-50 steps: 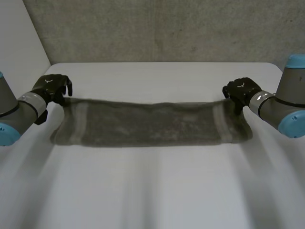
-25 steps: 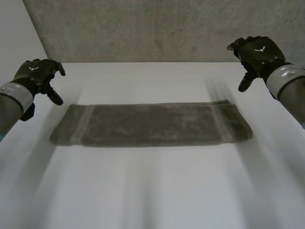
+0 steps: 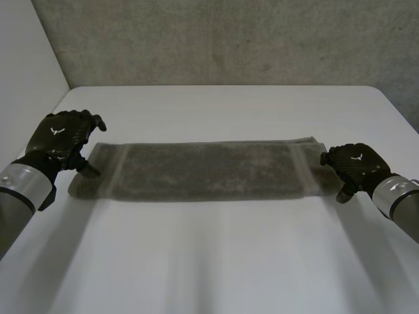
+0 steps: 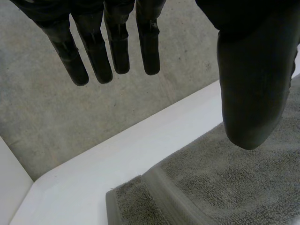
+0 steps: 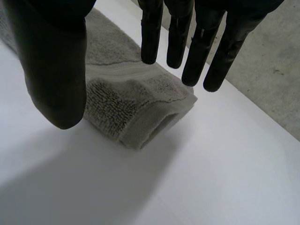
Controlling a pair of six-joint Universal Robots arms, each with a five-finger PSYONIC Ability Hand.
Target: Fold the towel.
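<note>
A grey-green towel (image 3: 203,171) lies flat on the white table (image 3: 222,261) as a long folded strip running left to right. My left hand (image 3: 62,134) hovers at its left short end, fingers (image 4: 112,42) straight and spread and the thumb over the cloth (image 4: 225,187); it holds nothing. My right hand (image 3: 353,163) sits just off the right short end. Its fingers (image 5: 197,37) are straight and stand above the folded end of the towel (image 5: 122,93), apart from it and from the thumb.
A concrete wall (image 3: 229,39) rises behind the table's far edge. A pale side wall (image 3: 26,59) stands at the left. Bare tabletop stretches in front of the towel and beyond it.
Both hands let go of the towel's far corners, rose open above the table, then the right one came down beside the towel's short end while the left stayed raised. The towel settled flat.
</note>
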